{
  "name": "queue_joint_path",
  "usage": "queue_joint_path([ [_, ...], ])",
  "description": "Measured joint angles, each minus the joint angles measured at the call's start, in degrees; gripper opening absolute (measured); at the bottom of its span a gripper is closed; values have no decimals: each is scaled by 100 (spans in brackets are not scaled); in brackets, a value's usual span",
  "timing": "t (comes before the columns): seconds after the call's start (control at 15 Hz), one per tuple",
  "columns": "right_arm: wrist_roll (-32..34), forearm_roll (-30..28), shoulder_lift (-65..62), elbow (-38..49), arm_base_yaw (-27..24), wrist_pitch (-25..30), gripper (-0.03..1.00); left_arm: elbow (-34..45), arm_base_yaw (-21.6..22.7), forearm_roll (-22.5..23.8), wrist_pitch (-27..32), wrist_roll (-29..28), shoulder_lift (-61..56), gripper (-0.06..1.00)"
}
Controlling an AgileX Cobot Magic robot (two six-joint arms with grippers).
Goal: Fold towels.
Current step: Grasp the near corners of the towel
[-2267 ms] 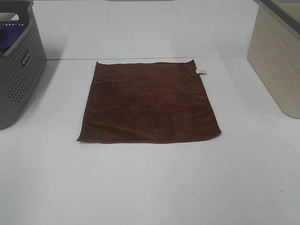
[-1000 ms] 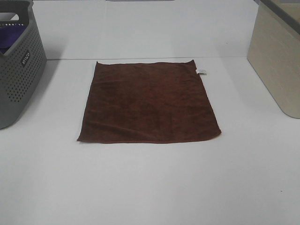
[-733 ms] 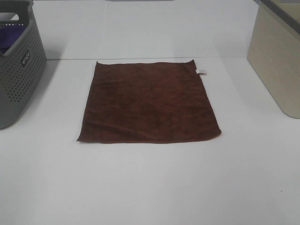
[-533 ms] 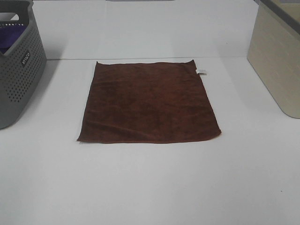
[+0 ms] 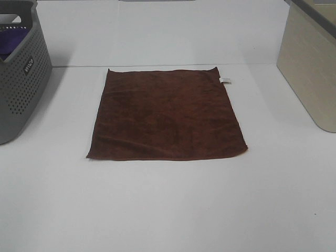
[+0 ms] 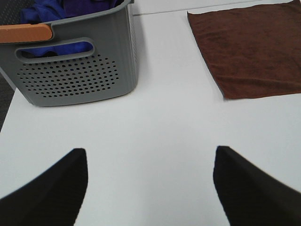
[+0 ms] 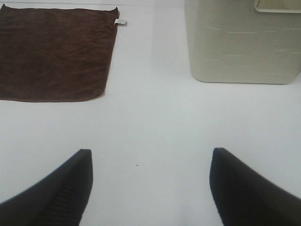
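The towel point(image 5: 167, 114), dark reddish-brown and roughly square, lies flat and unfolded at the centre of the exterior high frame on the white worktop point(image 5: 168, 210). Its small white tag point(image 5: 225, 80) sticks out from the right edge near the upper right corner.

A grey perforated basket point(image 5: 21, 79) stands at the left edge of that frame, well apart from the towel, with a purple cloth point(image 5: 13, 39) inside it. A beige bin point(image 5: 310, 68) stands at the right edge, also apart from the towel.

The two hands show only in the wrist views. The left hand point(image 6: 149, 155) has its dark fingers spread wide and holds nothing. White worktop shows between it and the towel's near corner, with the basket off to the other side. This view also shows an orange handle point(image 6: 23, 33) on the basket. The right hand point(image 7: 150, 153) is likewise spread and empty, above bare worktop, with towel and bin beyond it. Its view shows the embossed block pattern on the bin's wall.
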Motion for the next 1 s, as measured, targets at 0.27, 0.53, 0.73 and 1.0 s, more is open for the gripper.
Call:
queue_joint_path([
  [0.27, 0, 0, 0, 0, 0, 0, 69, 0, 0, 0, 0, 0, 0, 69],
  [0.53, 0, 0, 0, 0, 0, 0, 69, 0, 0, 0, 0, 0, 0, 69],
  [0.73, 0, 0, 0, 0, 0, 0, 69, 0, 0, 0, 0, 0, 0, 69],
  [1.0, 0, 0, 0, 0, 0, 0, 69, 0, 0, 0, 0, 0, 0, 69],
])
